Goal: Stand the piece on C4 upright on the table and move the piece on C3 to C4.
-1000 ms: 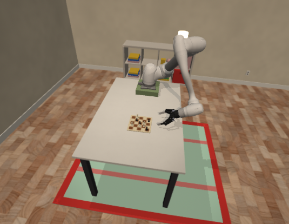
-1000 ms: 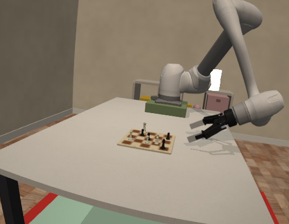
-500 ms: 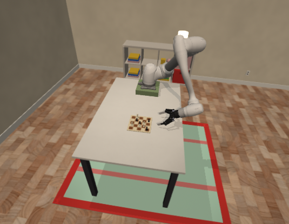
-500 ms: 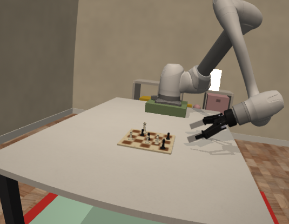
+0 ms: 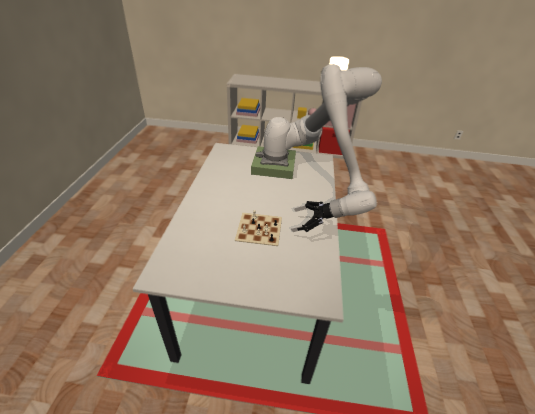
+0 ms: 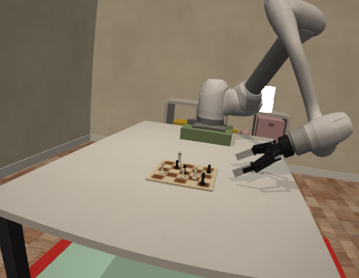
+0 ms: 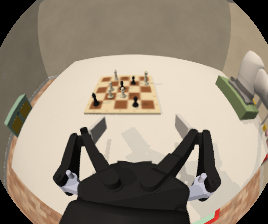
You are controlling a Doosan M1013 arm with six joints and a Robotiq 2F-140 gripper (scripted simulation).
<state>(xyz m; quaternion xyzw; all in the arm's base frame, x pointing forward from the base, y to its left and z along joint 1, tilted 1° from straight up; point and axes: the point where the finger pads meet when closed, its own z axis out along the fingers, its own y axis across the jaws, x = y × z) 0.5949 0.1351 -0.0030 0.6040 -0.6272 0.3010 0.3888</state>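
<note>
The chess board (image 5: 256, 243) (image 6: 195, 187) (image 7: 157, 111) lies on the table with several black and white pieces, all seemingly upright. Its edge letters and digits are too small to read, so I cannot tell which pieces stand on C3 and C4. A black piece (image 5: 272, 238) (image 6: 202, 179) (image 7: 95, 100) stands at one corner, and another black piece (image 5: 275, 222) (image 6: 209, 168) (image 7: 135, 102) stands along the side nearest the gripper. A tall white piece (image 5: 254, 214) (image 6: 179, 158) stands toward the arm's base. My gripper (image 5: 295, 219) (image 6: 237, 165) (image 7: 140, 121) is open and empty, beside the board above the table.
Other white pieces (image 5: 244, 229) (image 6: 162, 168) and black pieces (image 6: 176, 164) (image 7: 133, 80) stand close together on the board. The arm's green base block (image 5: 272, 170) (image 6: 206, 136) (image 7: 236, 97) is at the table's far end. A shelf (image 5: 278, 82) stands behind the table (image 5: 216, 270) (image 6: 128, 208).
</note>
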